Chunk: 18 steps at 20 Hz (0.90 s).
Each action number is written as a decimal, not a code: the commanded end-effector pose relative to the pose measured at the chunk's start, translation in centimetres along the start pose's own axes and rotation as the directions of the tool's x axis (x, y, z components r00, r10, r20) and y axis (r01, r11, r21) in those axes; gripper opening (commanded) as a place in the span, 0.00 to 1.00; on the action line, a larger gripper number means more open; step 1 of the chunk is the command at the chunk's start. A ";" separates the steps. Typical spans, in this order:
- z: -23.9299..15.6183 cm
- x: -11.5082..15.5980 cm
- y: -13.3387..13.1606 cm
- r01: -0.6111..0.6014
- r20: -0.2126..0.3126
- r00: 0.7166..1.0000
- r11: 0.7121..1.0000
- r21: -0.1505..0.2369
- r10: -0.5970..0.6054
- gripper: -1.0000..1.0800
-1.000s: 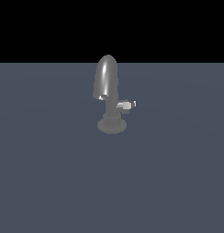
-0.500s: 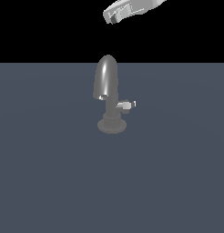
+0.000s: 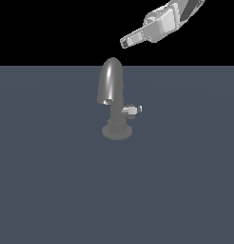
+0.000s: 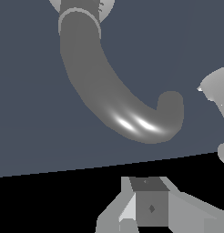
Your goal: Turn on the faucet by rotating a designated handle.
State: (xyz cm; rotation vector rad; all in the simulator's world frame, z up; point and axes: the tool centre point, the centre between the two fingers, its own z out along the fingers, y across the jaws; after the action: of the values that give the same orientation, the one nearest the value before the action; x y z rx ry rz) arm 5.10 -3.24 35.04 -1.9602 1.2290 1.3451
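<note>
The small glossy grey metal faucet (image 3: 113,97) with its tall arched spout stands on the dark blue-grey worktop (image 3: 52,190), nearer its far edge; it looks rigid and slippery, so I judge the short silver handle (image 3: 131,110) jutting from the stem is best pushed near its bright tip. The pale grey end effector (image 3: 124,43) hangs above the spout, touching and holding nothing. I cannot tell how far its fingers are parted.

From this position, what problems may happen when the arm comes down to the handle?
1. The gripper hangs above the faucet, so a straight descent might strike the tall arched spout before reaching anything else.
2. The handle is small and sits low beside the stem, under the spout's height, on the exterior view's right; the fingers might miss it or push it only partly.
</note>
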 end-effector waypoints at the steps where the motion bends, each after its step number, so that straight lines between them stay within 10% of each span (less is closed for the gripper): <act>1: -0.2 1.4 -0.4 -0.043 0.046 0.998 0.999 0.021 0.042 0.00; 18: 0.2 11.0 -1.5 -0.337 0.350 0.894 0.935 0.111 0.281 0.00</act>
State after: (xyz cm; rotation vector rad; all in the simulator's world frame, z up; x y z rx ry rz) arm 7.61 -6.65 25.74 -1.4404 1.4557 1.5699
